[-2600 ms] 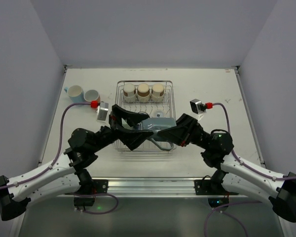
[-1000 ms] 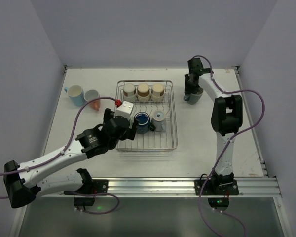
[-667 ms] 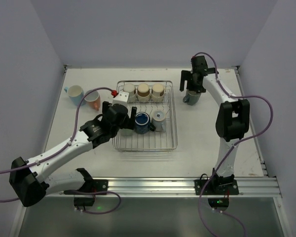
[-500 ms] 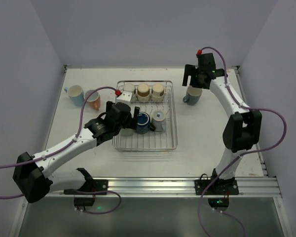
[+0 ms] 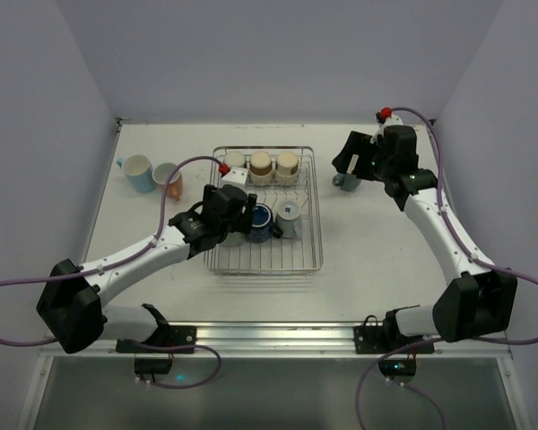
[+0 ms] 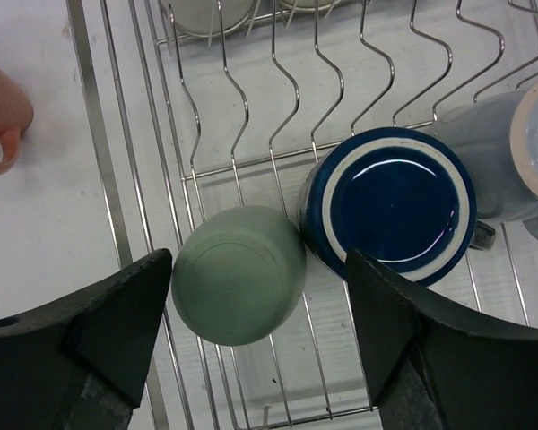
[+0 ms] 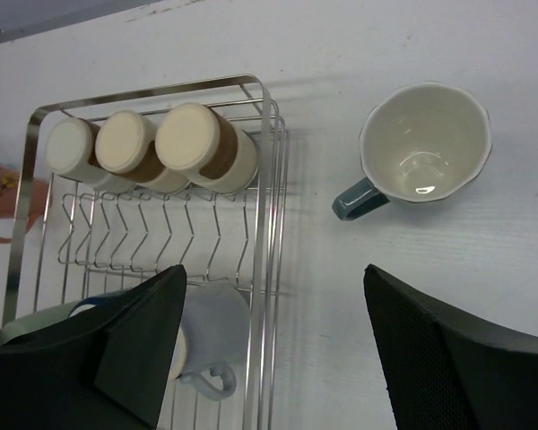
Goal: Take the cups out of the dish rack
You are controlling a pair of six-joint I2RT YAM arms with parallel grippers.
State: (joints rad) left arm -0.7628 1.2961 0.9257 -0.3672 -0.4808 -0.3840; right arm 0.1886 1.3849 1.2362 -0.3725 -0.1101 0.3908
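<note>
White surface [image 5: 377, 235], dish rack [image 5: 315, 215] centred; our left hand [image 6: 255, 269] hangs spread astride the upturned sage cup [image 6: 239, 287] inside. We judge it light, rigid, slick, chippable: clamp across its sides; right hand [image 7: 273, 296] spread, empty

A flat matte white table [image 5: 368, 237] sits boxed in by three plain pale lavender-grey walls [image 5: 269, 54]. A brushed aluminium rail [image 5: 278, 336] runs along the table's near edge, above a dull grey-green panel [image 5: 278, 399]. The light is soft and even, casting faint shadows.
</note>
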